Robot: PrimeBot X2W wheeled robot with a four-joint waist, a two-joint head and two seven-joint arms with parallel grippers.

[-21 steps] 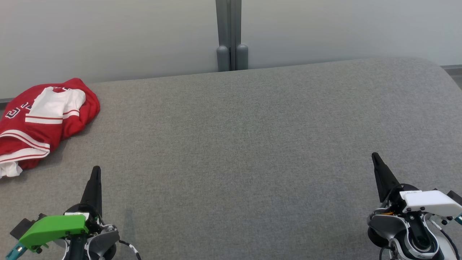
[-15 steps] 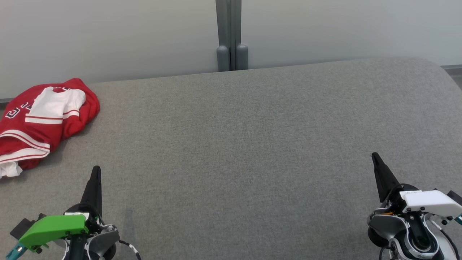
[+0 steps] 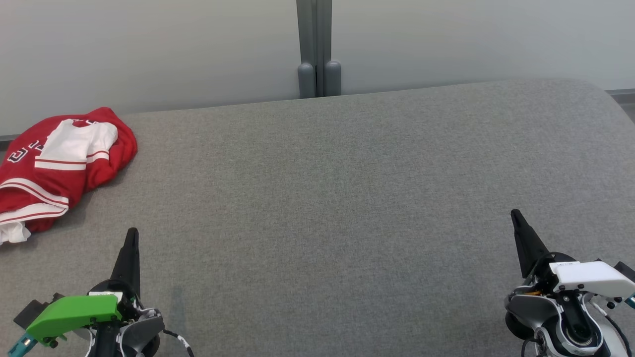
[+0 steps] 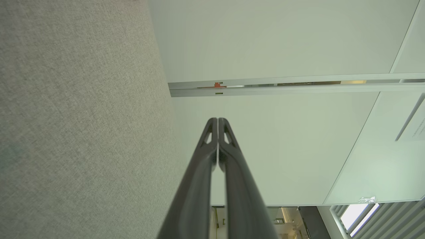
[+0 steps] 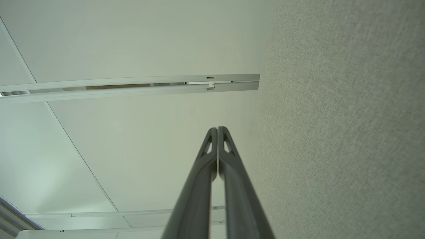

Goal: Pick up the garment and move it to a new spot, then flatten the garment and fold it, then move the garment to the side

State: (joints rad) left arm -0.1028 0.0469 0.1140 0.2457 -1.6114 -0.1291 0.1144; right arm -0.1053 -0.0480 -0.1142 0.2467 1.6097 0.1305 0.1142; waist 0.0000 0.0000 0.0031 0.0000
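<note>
A red garment [image 3: 59,168] with white panels and stripes lies crumpled at the far left of the grey fabric surface [image 3: 327,198]. At the lower left, well short of it, my left gripper [image 3: 131,232] points up the view with its tips together and nothing in them. The left wrist view has the same left gripper [image 4: 217,119] shut and empty. My right gripper [image 3: 514,213] stands at the lower right, far from the garment. Its two fingers meet at the tips in the right wrist view, where the right gripper [image 5: 217,128] is shut and empty.
A pale wall [image 3: 149,49] runs behind the surface's far edge, with a grey post [image 3: 317,49] at the middle. The surface curves down at the far right corner [image 3: 605,94].
</note>
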